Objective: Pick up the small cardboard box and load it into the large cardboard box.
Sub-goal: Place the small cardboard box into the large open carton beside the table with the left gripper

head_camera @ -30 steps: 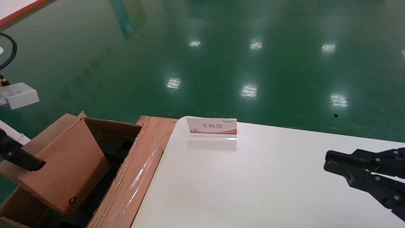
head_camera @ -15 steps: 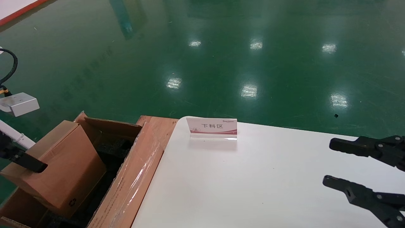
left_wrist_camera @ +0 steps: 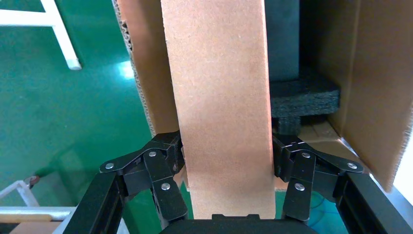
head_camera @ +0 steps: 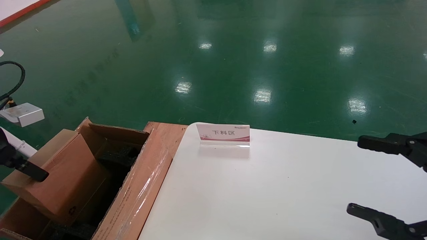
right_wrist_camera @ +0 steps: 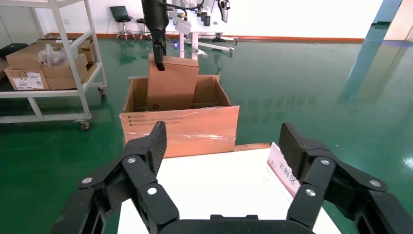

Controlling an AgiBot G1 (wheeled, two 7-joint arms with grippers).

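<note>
**Small cardboard box held tilted in the mouth of the large cardboard box**

The small cardboard box (head_camera: 58,180) hangs from your left gripper (left_wrist_camera: 226,161), whose fingers (left_wrist_camera: 165,168) pinch its two broad faces near the upper end. In the head view it sits at about 8 o'clock, partly inside the large cardboard box (head_camera: 133,200). Its long axis runs from the gripper down into the carton, leaning so that the lower corner with the recycling mark points toward 5 o'clock. From the pincer, the box extends straight ahead into the opening. The left arm is the one to finish; the right gripper (head_camera: 383,181) hovers spread wide over the white table (head_camera: 267,186) at 4 o'clock, well apart from both cartons.

Mind the edges. The taped flap (head_camera: 140,190) stands just beside the box at 3 o'clock, and black foam pads (head_camera: 120,156) line the cavity below. Open room appears to lie straight down, between the carton's left wall and the foam. Farther off at 2 to 3 o'clock stands the sign (head_camera: 223,133), then the green floor (head_camera: 233,60).
</note>
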